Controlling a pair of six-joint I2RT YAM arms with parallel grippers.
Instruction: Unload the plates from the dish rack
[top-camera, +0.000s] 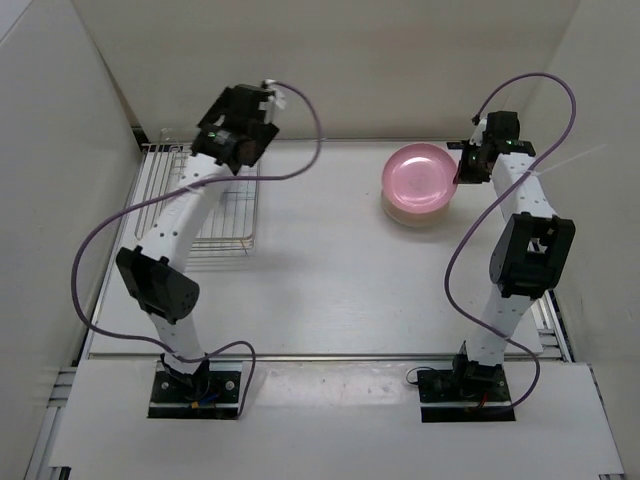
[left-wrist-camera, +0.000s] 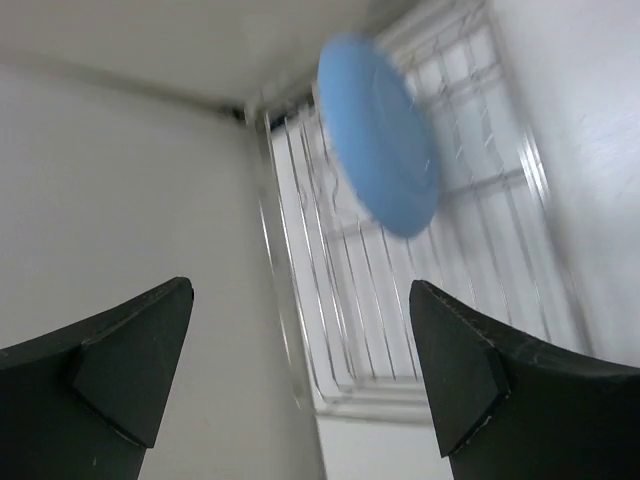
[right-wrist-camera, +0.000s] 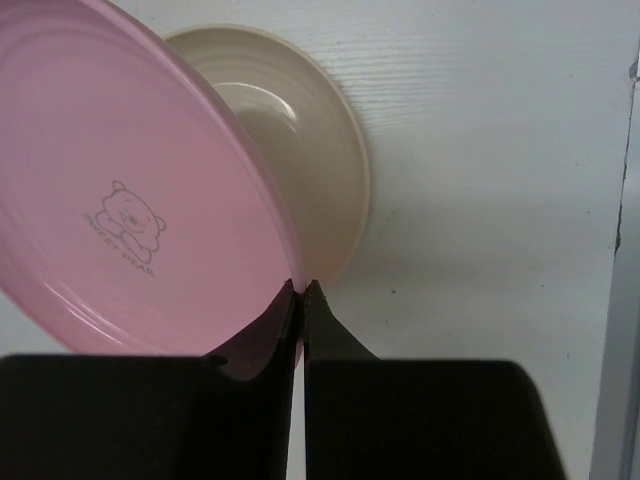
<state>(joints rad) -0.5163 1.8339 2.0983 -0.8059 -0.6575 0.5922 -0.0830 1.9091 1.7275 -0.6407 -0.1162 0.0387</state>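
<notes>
The pink plate (top-camera: 418, 178) hangs tilted over the cream plate (top-camera: 412, 214), which lies flat on the table at the back right. My right gripper (right-wrist-camera: 301, 288) is shut on the pink plate's (right-wrist-camera: 120, 190) rim; the cream plate (right-wrist-camera: 290, 130) shows behind it. The wire dish rack (top-camera: 200, 205) stands at the back left. The light blue plate (left-wrist-camera: 380, 135) stands on edge in the rack (left-wrist-camera: 400, 290), seen only in the left wrist view. My left gripper (left-wrist-camera: 300, 340) is open above the rack's back right corner, apart from the blue plate; in the top view the left arm hides that plate.
White walls close the table at the back and both sides. The rack sits close to the left wall (top-camera: 60, 150). A purple cable (top-camera: 300, 150) loops over the table beside the rack. The table's front edge (top-camera: 320, 357) lies before the arm bases.
</notes>
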